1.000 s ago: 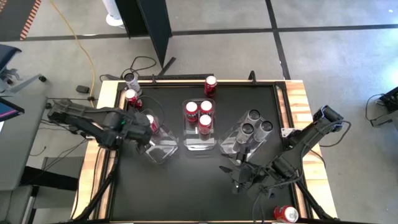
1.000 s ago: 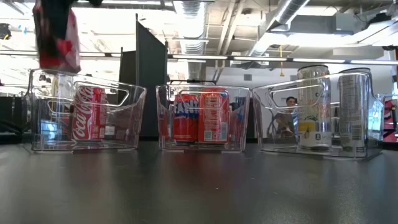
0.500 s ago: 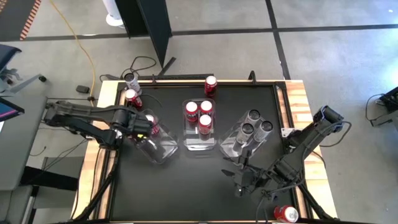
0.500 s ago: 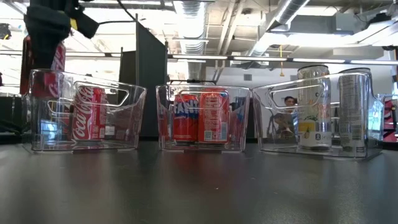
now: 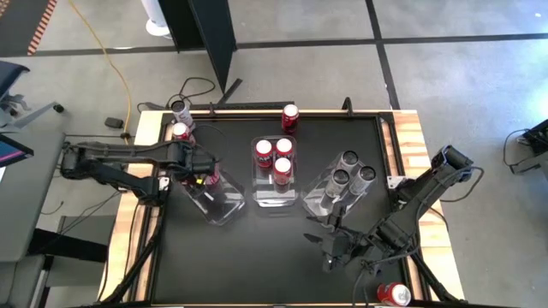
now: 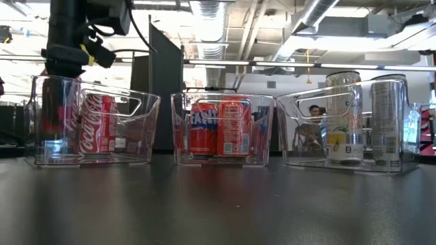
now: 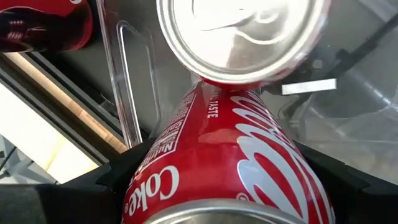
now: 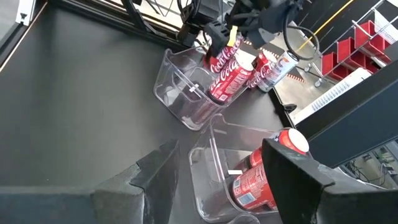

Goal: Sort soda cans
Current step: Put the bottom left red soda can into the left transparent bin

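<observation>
Your left gripper [image 5: 202, 174] holds a red cola can [image 7: 217, 168] down inside the left clear bin [image 5: 214, 195].

You see the fingers closed on this can, one on each side, and it stands just beside another red can [image 6: 99, 124] that is already in the same bin, near the left edge of the tabletop [image 5: 257, 257]. The middle bin [image 5: 274, 184] holds three red cans [image 5: 274, 160], and the right bin [image 5: 330, 198] holds three silver cans [image 5: 349, 171]. More cans stay outside the bins: one red can [image 5: 290, 116] at the far edge, two cans [image 5: 180, 120] at the far left corner, one red can [image 5: 394, 294] near the right front corner. Your right gripper [image 5: 330, 251] waits low near the front edge, with its fingers open and nothing between them.
</observation>
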You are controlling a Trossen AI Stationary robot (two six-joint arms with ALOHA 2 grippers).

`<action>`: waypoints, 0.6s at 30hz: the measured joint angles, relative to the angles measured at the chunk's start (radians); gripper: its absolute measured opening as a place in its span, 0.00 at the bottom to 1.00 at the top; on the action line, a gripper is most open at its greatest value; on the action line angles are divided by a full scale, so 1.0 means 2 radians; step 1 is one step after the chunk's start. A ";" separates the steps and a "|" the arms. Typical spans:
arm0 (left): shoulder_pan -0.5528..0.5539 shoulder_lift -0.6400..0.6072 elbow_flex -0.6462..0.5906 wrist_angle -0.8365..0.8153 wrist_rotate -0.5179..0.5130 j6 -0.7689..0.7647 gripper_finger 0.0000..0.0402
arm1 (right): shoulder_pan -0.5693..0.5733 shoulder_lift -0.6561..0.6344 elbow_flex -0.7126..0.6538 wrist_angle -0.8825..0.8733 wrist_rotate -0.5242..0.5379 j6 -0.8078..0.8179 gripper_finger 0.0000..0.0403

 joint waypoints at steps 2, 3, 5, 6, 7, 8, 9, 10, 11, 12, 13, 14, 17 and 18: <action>0.010 0.000 -0.009 0.012 0.001 0.008 0.76 | 0.000 0.000 0.000 0.000 0.000 0.000 0.61; 0.014 0.000 -0.014 0.017 0.002 0.013 0.76 | 0.000 0.000 0.000 0.000 0.000 0.000 0.61; 0.020 0.000 -0.025 0.028 0.008 0.020 0.76 | 0.000 0.000 0.000 0.000 0.000 0.000 0.61; 0.022 0.000 -0.029 0.033 0.010 0.022 0.76 | 0.000 0.000 0.000 0.000 0.000 0.000 0.61; 0.024 0.000 -0.034 0.038 0.011 0.025 0.76 | 0.000 0.000 0.000 0.000 0.000 0.000 0.61; 0.026 0.000 -0.038 0.044 0.012 0.026 0.76 | 0.000 0.000 0.000 0.000 0.000 0.000 0.61; 0.027 0.000 -0.041 0.049 0.014 0.026 0.76 | 0.000 0.000 0.000 0.000 0.000 0.000 0.61; 0.028 0.000 -0.046 0.053 0.014 0.026 0.76 | 0.000 0.000 0.000 0.000 0.000 0.000 0.61; 0.029 0.000 -0.050 0.057 0.016 0.027 0.76 | 0.000 0.000 0.000 0.000 0.000 0.000 0.61; 0.030 0.000 -0.055 0.061 0.019 0.030 0.76 | 0.000 0.000 0.000 0.000 0.000 0.000 0.61; 0.031 0.000 -0.060 0.065 0.022 0.032 0.76 | 0.000 0.000 0.000 0.000 0.000 0.000 0.61; 0.031 0.000 -0.064 0.069 0.024 0.034 0.76 | 0.000 0.000 0.000 0.001 0.000 0.000 0.61; 0.030 0.000 -0.075 0.081 0.028 0.034 0.76 | 0.000 0.000 0.000 0.004 0.000 0.000 0.61; 0.030 0.000 -0.079 0.083 0.031 0.034 0.76 | 0.000 0.000 0.000 0.004 0.000 0.000 0.61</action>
